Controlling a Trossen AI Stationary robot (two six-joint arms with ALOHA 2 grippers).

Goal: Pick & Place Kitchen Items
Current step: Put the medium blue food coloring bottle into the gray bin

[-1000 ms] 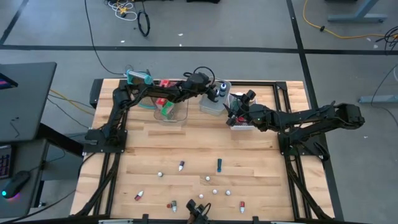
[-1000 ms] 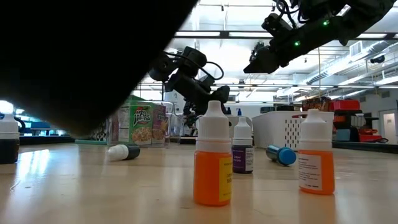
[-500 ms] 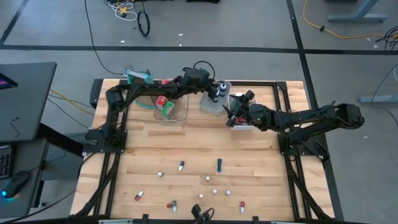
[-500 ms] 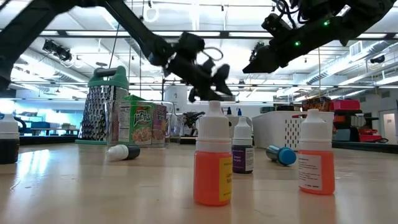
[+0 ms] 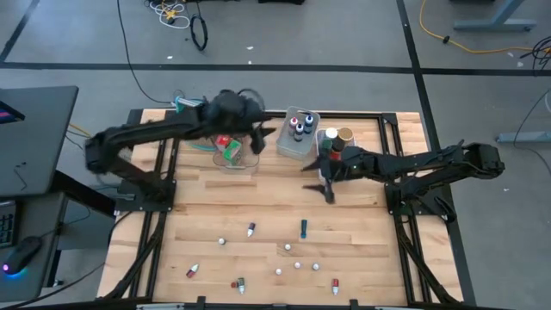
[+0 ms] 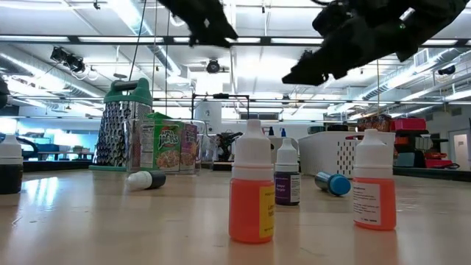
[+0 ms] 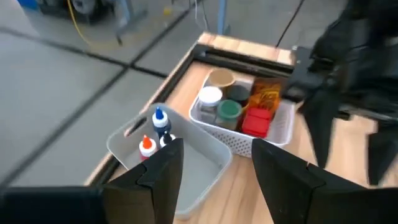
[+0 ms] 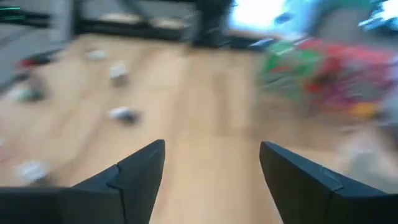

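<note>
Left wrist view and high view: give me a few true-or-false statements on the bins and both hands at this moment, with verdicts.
1. The white basket holds lidded jars and a red box. True.
2. The grey bin holds small dropper bottles at one end. True.
3. The left hand grips a bottle. False: its fingers stand apart with nothing between them.
4. The right hand is shut on a jar. False: it is open and empty, above bare table.
5. Several small bottles are still loose on the near part of the table. True.
6. The grater lies flat. False: it stands upright.
</note>
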